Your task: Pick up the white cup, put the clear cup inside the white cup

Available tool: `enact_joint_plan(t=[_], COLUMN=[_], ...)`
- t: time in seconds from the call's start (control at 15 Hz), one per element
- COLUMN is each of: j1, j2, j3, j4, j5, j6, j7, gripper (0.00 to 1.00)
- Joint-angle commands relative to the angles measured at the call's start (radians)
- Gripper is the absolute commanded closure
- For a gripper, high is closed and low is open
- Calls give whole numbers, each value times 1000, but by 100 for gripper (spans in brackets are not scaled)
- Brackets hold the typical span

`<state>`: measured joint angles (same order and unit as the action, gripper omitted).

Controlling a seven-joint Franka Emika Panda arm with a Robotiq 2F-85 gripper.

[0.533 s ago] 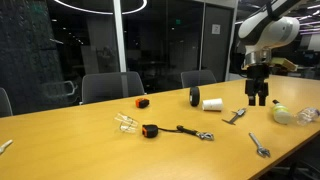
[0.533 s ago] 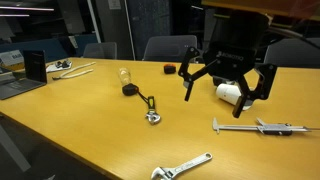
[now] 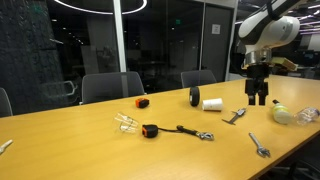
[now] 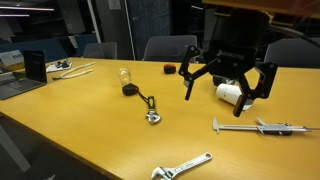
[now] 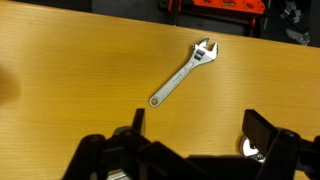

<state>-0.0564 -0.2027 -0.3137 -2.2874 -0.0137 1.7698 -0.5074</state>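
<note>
The white cup lies on its side on the wooden table in both exterior views (image 3: 212,103) (image 4: 229,93). The clear cup also lies on its side, farther along the table (image 3: 125,121) (image 4: 125,76). My gripper (image 3: 257,98) (image 4: 225,85) hangs open and empty above the table, a little to the side of the white cup and not touching it. In the wrist view the open fingers (image 5: 198,125) frame a wrench on the tabletop; neither cup shows there.
A black tape roll (image 3: 194,97) stands beside the white cup. A black-and-orange tape measure (image 3: 150,130) (image 4: 131,89) lies near the clear cup. A wrench (image 3: 259,146) (image 4: 183,167) (image 5: 185,75), a caliper (image 4: 255,126) (image 3: 236,116) and a laptop (image 4: 35,68) are on the table. Chairs stand behind.
</note>
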Motion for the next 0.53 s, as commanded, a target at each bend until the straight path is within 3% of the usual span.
enact_joint_plan(t=[0.0, 0.47], j1=[-33, -30], j2=[3, 15], j3=[31, 51], j4=[2, 18], j5=[6, -7], j6=[-2, 33], j7=[-5, -84], gripper=[0, 0])
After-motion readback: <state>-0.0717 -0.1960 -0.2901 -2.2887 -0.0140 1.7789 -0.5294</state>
